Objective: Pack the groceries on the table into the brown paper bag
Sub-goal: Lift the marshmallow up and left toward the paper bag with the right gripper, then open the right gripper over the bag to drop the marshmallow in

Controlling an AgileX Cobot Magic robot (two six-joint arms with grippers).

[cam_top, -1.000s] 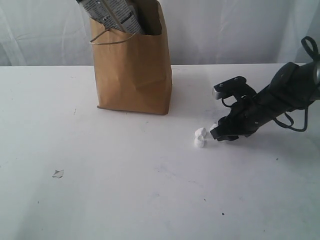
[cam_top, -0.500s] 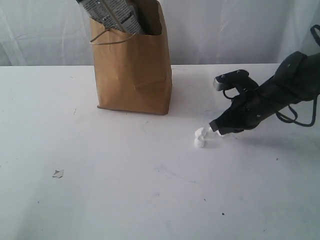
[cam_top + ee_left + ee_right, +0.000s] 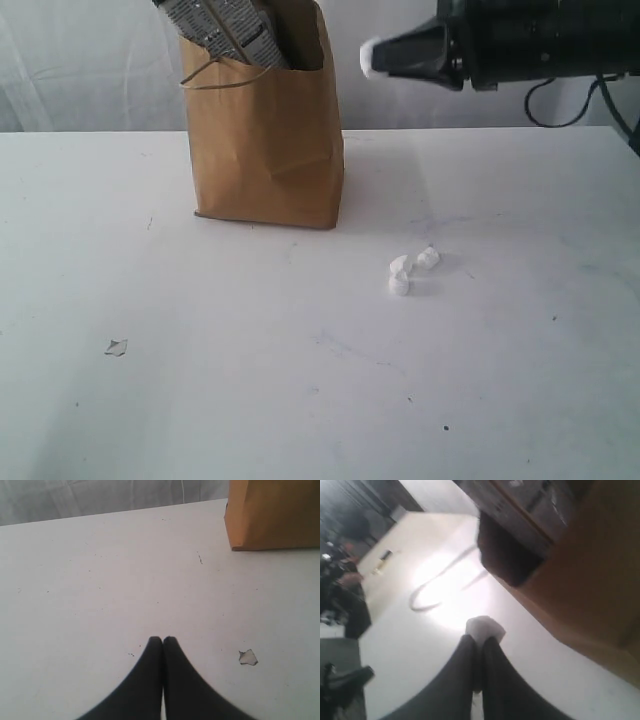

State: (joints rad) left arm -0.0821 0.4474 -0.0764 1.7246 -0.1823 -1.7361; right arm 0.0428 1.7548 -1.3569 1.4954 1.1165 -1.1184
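The brown paper bag stands upright on the white table, with a long printed packet sticking out of its open top. My right gripper hangs high in the air just right of the bag's rim, shut on a small white lump. In the right wrist view that lump sits pinched at the fingertips, with the bag close beside. My left gripper is shut and empty low over the table, the bag far ahead of it.
Three small white lumps lie on the table right of the bag. A tiny pale scrap lies at the front left, also close by my left gripper as the scrap. A white curtain backs the table.
My right gripper closed beside the white lumps on the table, then rose and swung left to the level of the bag's top with one lump in its tips. The left gripper stayed put.
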